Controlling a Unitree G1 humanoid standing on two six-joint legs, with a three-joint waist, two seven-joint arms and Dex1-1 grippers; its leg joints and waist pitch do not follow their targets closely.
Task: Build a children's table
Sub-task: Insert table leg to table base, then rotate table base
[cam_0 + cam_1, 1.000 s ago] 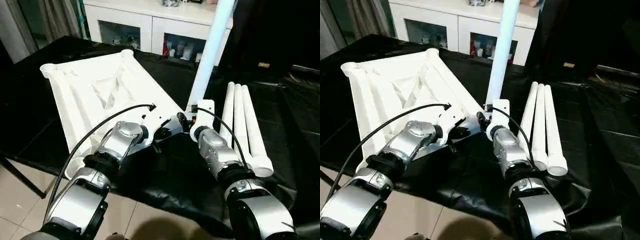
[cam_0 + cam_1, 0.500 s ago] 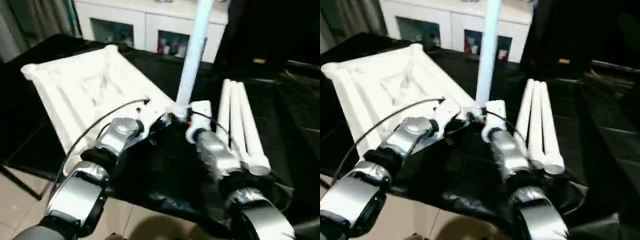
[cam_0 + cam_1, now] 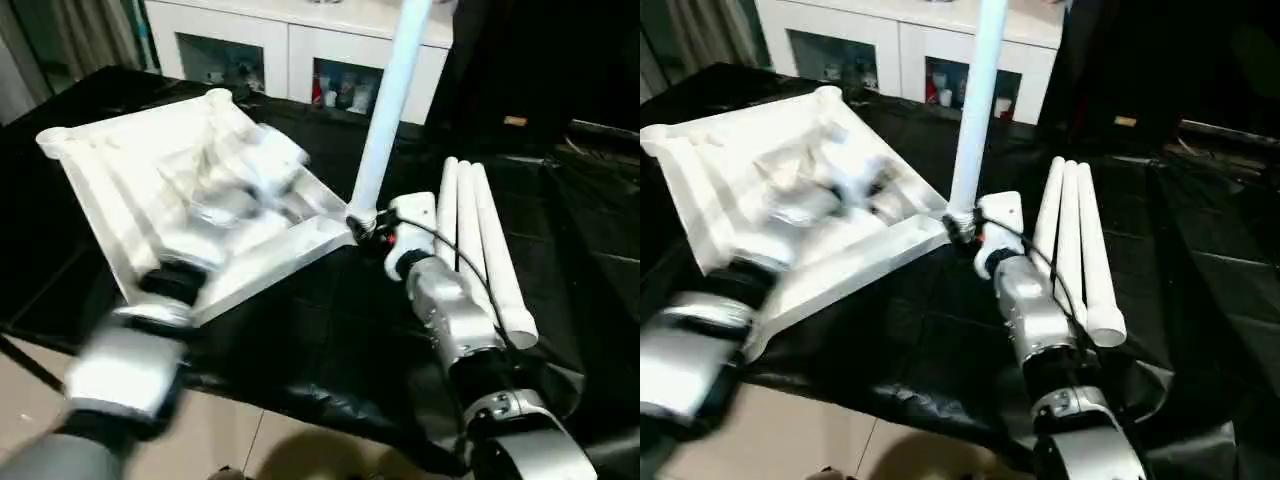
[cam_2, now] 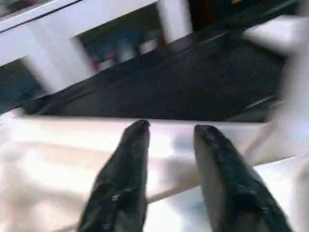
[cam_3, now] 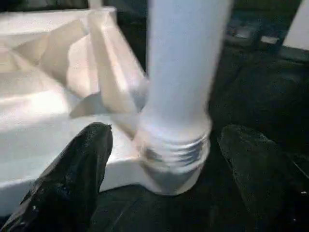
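Note:
The white tabletop lies ribbed side up on the left of the black-sheeted worktable. One white leg stands upright in its near right corner socket. My right gripper is open, one finger on each side of the leg's threaded base and neither touching it. My left arm is a blur above the tabletop's ribs. Its gripper is open over a white rim with nothing between the fingers. Three more legs lie side by side to the right.
The black worktable ends in a near edge just below my forearms, with tiled floor beneath. A white cabinet with glass doors stands behind the table. A dark shape fills the back right.
My left arm has left the leg's corner and swung up over the tabletop, its fingers opening. My right gripper has opened around the leg's base. The camera has shifted.

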